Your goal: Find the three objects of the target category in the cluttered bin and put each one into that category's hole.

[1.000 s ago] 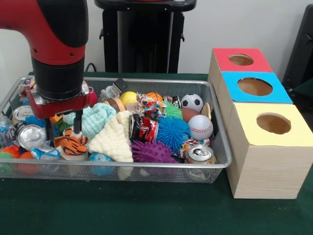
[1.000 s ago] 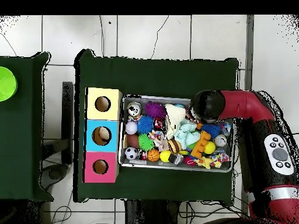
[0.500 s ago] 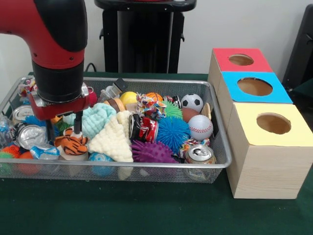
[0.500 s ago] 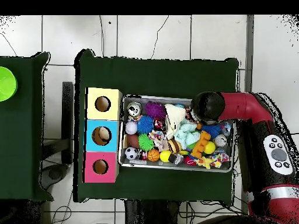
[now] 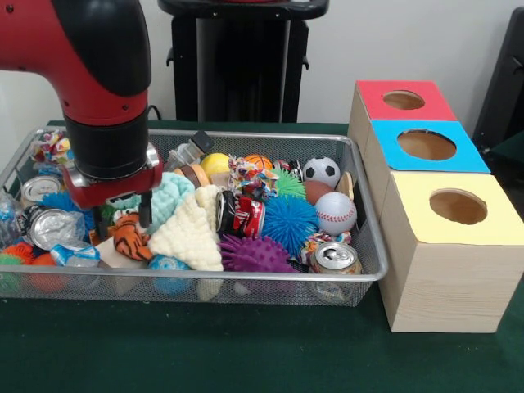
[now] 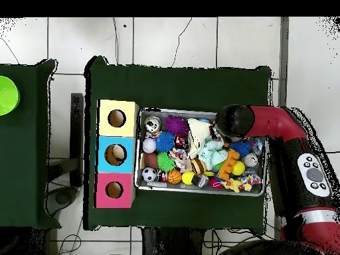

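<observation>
My gripper [image 5: 124, 219] hangs low in the left part of the wire bin [image 5: 246, 279]. It is open, and its two black fingers [image 5: 146, 210] straddle the top of an orange striped tiger plush [image 5: 131, 238]. A cream knitted cloth [image 5: 190, 233] lies just right of the plush, and a mint one [image 5: 168, 196] behind it. In the overhead view the arm's head [image 6: 234, 122] covers the gripper and the plush. The red box [image 5: 405, 100], blue box [image 5: 426, 145] and yellow box [image 5: 457, 206] each have a round hole and stand in a row to the bin's right.
The bin holds a baseball [image 5: 336, 213], a soccer ball [image 5: 322, 171], spiky blue [image 5: 289, 221] and purple [image 5: 255, 255] balls, crushed cans [image 5: 334, 258] [image 5: 51, 227] and rope toys. A black stand [image 5: 237, 57] rises behind the bin. A green disc [image 6: 6, 95] lies on a side table.
The arm has shifted right over the bin. The fingers now sit around the tiger plush, which has tipped and slid slightly right.
</observation>
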